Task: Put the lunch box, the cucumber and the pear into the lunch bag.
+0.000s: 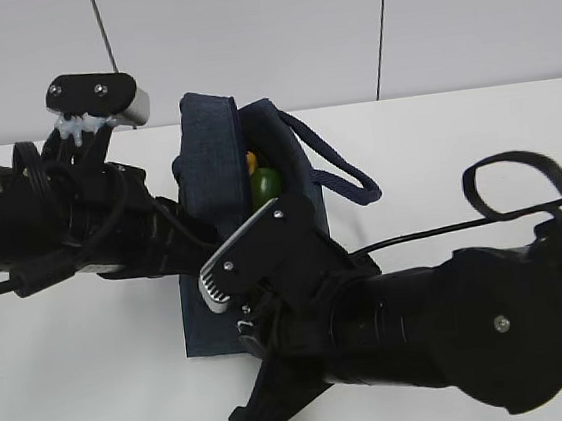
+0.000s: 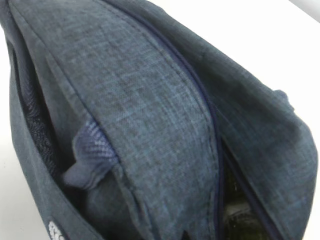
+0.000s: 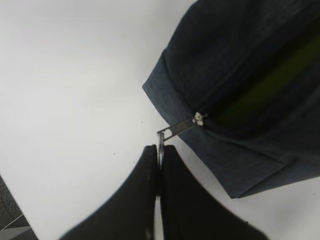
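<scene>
**Bag half-zipped, both grippers at the fabric**

While lying on white table (image 1: pixel 69 394), lunch bag (image 1: pixel 212 177) runs long axis near-to-far in ext. view, open end pointing away toward wall, zipped end toward camera. Dark navy woven fabric, boxy, lid flap stood up on left side, loop handle (image 1: pixel 343 174) flopped out to right.

Left to right: left gripper (image 1: pixel 189 242) pressed against bag's left flank, fingertips hidden by flap; jaws near-shut, can't tell from pics whether pinching fabric. Left wrist view filled w/ navy cloth, zipper track (image 2: pixel 210 125) running diagonally, small fabric tab (image 2: pixel 92 155) at lower left.

Inside open mouth: yellow bit of pear (image 1: pixel 251 160), just behind green cucumber (image 1: pixel 265 182), both touching bag's inner wall. Lunch box not visible.

Right gripper (image 3: pixel 160 150) at bag's near corner, fingers pressed together, pinching silver ring pull (image 3: pixel 172 131); pull drawn out taut from slider (image 3: pixel 200 118) toward table. Green strip showing thru unzipped gap beyond slider.
</scene>
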You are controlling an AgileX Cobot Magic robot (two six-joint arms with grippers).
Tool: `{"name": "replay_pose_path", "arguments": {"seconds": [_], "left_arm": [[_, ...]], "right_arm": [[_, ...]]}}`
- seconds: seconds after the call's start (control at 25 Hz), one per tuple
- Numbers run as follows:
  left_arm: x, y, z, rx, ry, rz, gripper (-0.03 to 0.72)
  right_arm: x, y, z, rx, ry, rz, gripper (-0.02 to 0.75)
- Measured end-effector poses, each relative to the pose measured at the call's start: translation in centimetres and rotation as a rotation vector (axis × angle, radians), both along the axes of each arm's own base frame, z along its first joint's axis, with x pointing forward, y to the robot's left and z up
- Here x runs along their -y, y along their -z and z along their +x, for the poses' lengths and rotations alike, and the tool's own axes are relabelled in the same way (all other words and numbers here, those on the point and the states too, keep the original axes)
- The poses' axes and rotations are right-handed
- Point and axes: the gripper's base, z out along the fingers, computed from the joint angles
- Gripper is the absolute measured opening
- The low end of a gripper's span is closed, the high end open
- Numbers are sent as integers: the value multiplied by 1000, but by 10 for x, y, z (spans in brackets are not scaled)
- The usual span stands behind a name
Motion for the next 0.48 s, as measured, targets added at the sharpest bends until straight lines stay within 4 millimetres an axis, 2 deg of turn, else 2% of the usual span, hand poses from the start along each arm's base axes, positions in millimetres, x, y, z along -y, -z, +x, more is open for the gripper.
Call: {"name": "replay_pose_path", "arguments": {"seconds": [0.24, 0.48], "left_arm": [[0, 0, 0, 1, -1, 0, 3], [0, 0, 0, 1, 0, 0, 3]], "right_arm": [[4, -26, -3, 64, -16, 52, 0], [5, -32, -3, 99, -26, 54, 0]]}}
